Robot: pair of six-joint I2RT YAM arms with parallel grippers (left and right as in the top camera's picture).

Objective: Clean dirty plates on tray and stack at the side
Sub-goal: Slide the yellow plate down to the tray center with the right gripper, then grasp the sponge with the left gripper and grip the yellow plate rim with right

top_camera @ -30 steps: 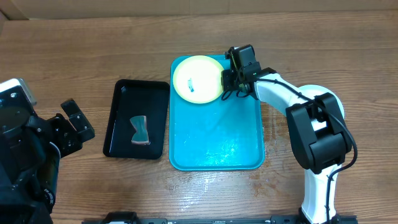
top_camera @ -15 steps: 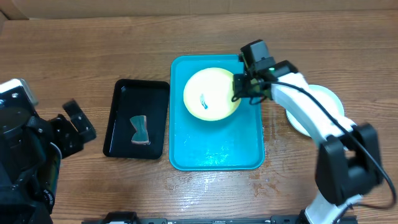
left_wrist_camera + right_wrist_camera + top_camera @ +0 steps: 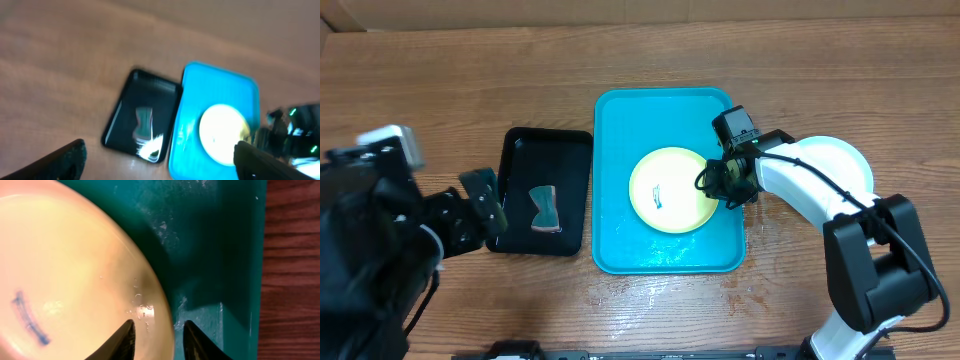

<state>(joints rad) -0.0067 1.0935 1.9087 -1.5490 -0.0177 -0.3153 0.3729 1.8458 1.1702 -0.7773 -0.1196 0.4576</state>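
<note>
Movement came from the right gripper (image 3: 718, 185): its jaws, now opening around the rim of the round, shallow pale yellow-green plate (image 3: 665, 180), had dragged it from the far end of the glossy, wet-looking turquoise tray (image 3: 620, 120) toward the worktop's near edge. Its smudge (image 3: 658, 196) probably awaited wiping. The left gripper (image 3: 485, 205) hung with jaws open near the worktop's left edge.

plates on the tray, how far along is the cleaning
About halfway. Done: one white plate sits off the tray, at its side. In hand: the right gripper is letting go of the yellow-green plate at its rim; its blue smudge is unwiped. Left: wiping and stacking it; the left gripper is open near the black tray.
</note>
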